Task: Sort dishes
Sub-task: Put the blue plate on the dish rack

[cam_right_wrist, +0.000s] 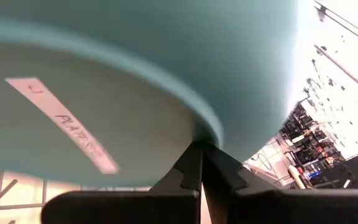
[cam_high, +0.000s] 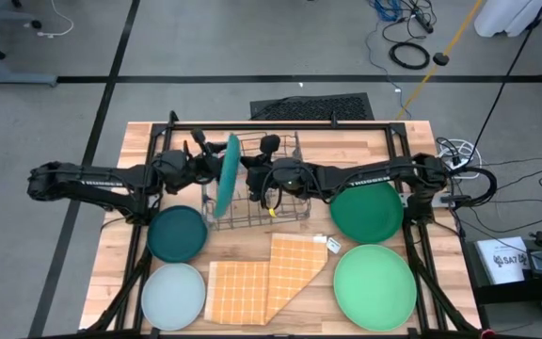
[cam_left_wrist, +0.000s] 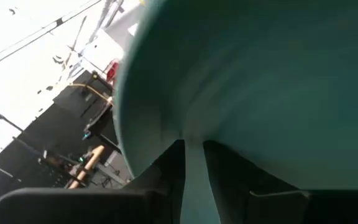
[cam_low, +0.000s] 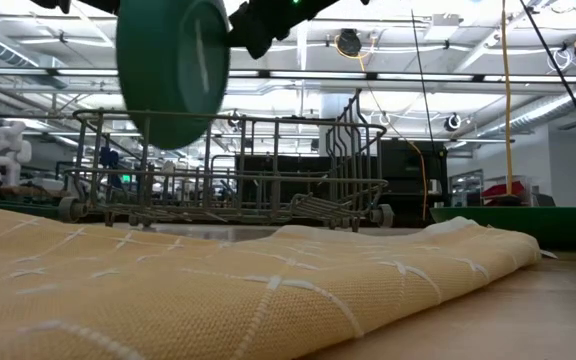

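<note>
A teal-blue plate (cam_high: 230, 162) stands on edge over the left end of the grey wire rack (cam_high: 280, 202). My left gripper (cam_high: 215, 168), fingers part open, meets its inner face from the left. My right gripper (cam_high: 249, 173), fingers shut, meets its underside from the right. In the low view the plate (cam_low: 173, 70) hangs high in front of the rack (cam_low: 268, 170). Whether it touches the wires cannot be told. On the table lie a dark teal plate (cam_high: 177, 233), a pale blue plate (cam_high: 173, 296), a deep green plate (cam_high: 366, 209) and a light green plate (cam_high: 374, 286). My left gripper has both its part-open fingers at the plate's inner face. The fingers come level from the table's left side. The plate stands on edge, a little tilted. My right gripper touches the plate's underside with the tips of its shut fingers (cam_right_wrist: 201, 158), by the foot ring near the rim (cam_right_wrist: 204, 127). It comes about level from the table's right side. A white label (cam_right_wrist: 61, 121) shows on that face.
An orange checked cloth (cam_high: 266, 278) lies folded at the near middle of the table and fills the low view's foreground (cam_low: 218, 290). The rack's upright wires (cam_low: 353, 130) stand to the right of the plate. A black mat (cam_high: 313, 106) lies beyond the far edge.
</note>
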